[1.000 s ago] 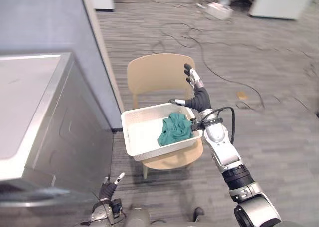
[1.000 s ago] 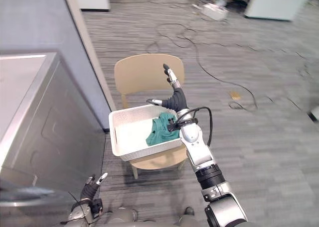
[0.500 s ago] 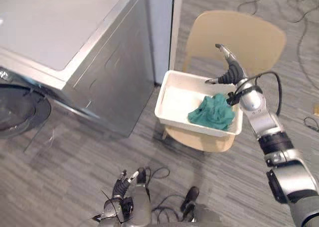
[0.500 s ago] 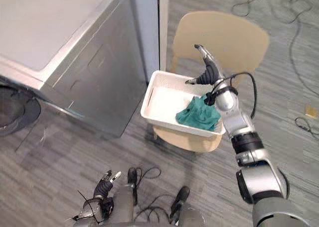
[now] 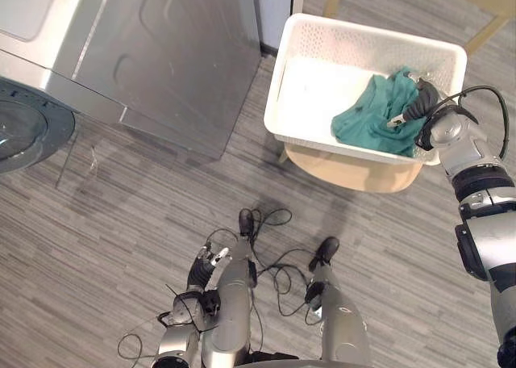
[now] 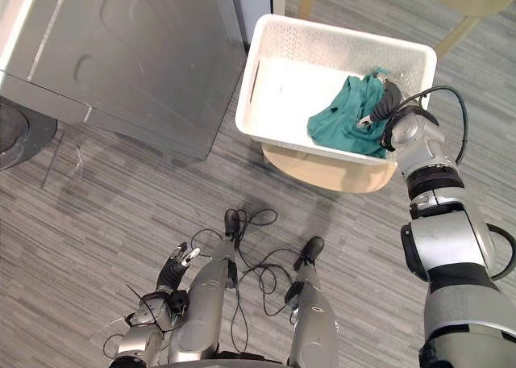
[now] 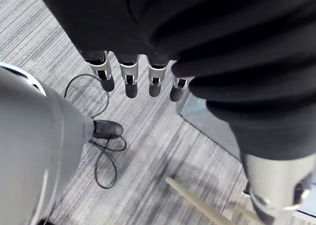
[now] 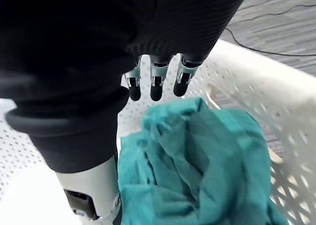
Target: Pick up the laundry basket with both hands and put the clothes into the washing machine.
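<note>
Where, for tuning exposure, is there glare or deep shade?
Left eye view: the washing machine top and laundry basket floor are bright. Right wrist view: the right hand is dark against the bright basket. Left wrist view: left hand likewise dark.

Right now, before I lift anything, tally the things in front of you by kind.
White laundry basket: 1
Teal clothing heap: 1
Tan chair: 1
Washing machine: 1
Total: 4

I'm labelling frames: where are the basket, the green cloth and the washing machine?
basket (image 5: 310, 89), left eye view, bare bottom.
green cloth (image 5: 369, 124), left eye view, its middle.
washing machine (image 5: 161, 53), left eye view, side panel.
</note>
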You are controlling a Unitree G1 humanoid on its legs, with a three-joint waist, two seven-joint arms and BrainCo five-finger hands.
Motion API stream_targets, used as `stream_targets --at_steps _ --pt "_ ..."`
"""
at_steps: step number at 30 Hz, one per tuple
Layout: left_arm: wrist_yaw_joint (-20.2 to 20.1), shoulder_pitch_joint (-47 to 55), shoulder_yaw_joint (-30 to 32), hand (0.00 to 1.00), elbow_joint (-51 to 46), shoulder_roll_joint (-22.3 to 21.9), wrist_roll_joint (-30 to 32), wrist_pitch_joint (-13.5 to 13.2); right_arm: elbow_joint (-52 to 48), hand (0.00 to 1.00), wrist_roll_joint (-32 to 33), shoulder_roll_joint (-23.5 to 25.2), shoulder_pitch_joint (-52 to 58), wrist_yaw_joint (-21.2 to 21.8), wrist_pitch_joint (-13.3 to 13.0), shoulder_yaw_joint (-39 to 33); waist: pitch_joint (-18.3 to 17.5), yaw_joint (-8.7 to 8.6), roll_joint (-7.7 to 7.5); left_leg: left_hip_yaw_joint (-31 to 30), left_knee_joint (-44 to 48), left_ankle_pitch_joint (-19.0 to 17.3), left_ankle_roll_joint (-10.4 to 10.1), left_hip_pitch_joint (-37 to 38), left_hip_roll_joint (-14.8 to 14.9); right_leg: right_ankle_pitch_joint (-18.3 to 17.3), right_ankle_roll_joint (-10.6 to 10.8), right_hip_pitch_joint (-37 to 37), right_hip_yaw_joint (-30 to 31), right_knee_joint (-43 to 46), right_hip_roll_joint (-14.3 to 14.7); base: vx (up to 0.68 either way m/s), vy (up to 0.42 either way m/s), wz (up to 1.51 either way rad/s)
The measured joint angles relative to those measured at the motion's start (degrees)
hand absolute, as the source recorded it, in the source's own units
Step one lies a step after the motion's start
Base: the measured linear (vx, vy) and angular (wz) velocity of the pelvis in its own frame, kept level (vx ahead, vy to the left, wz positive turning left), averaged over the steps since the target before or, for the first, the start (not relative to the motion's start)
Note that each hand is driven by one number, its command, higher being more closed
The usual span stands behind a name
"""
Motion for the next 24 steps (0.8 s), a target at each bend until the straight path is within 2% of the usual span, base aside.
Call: stream_targets --at_steps 4,5,12,18,19,24 --pt "0.0 -2.1 -0.1 0.00 -0.6 -0.3 -4.2 -0.2 2.2 0.00 -0.6 -0.1 -3.7 0.0 0.1 4.5 0.5 -0.24 -0.10 1.2 -3.2 1.2 -1.4 -0.5 0.1 1.4 -0.1 -2.0 0.7 -1.4 0.6 -0.06 0.022 -0.13" --pt "0.1 -3.0 -0.2 0.00 -0.7 -0.5 -5.1 -0.3 2.4 0.00 -0.9 -0.1 -4.8 0.0 0.2 5.6 0.5 -0.41 -0.11 1.4 -3.8 2.1 -0.6 -0.9 0.1 1.8 -0.2 -2.7 1.0 -1.7 0.7 -0.03 0.021 -0.10" --pt "0.0 -6.7 -3.8 0.00 -3.4 -1.1 -11.2 -1.5 5.9 0.00 -2.5 -0.5 -8.6 -0.5 0.2 10.3 1.5 -0.50 -0.18 0.9 -3.9 2.9 -0.3 -3.6 0.0 2.3 -0.3 -4.6 0.1 -2.4 0.8 0.00 0.021 0.04" --pt "0.0 -9.5 -4.4 0.00 -6.9 -2.5 -16.3 -2.4 6.8 0.00 -4.7 -2.2 -10.5 -1.7 0.7 12.9 2.3 -0.29 0.03 -0.8 -3.9 3.5 -0.4 -6.7 0.1 2.5 -0.4 -6.2 -1.5 -3.4 1.3 0.01 0.036 0.11" --pt "0.0 -9.8 -4.5 0.00 -7.9 -2.9 -17.1 -2.5 6.7 1.00 -4.7 -2.2 -10.6 -2.3 0.8 12.9 2.3 -0.13 0.03 -0.7 -3.9 3.6 -0.5 -7.5 0.2 2.6 -0.5 -7.0 -1.5 -3.4 1.4 0.01 0.049 -0.02" --pt "0.1 -9.9 -4.4 0.00 -10.3 -4.5 -17.4 -2.5 3.2 1.00 -3.3 -2.2 -10.7 -2.9 1.8 12.7 2.3 -0.69 0.02 -0.2 -3.9 3.6 -0.6 -8.0 0.6 2.6 -0.6 -7.7 -1.2 -3.4 1.7 0.02 0.062 -0.05"
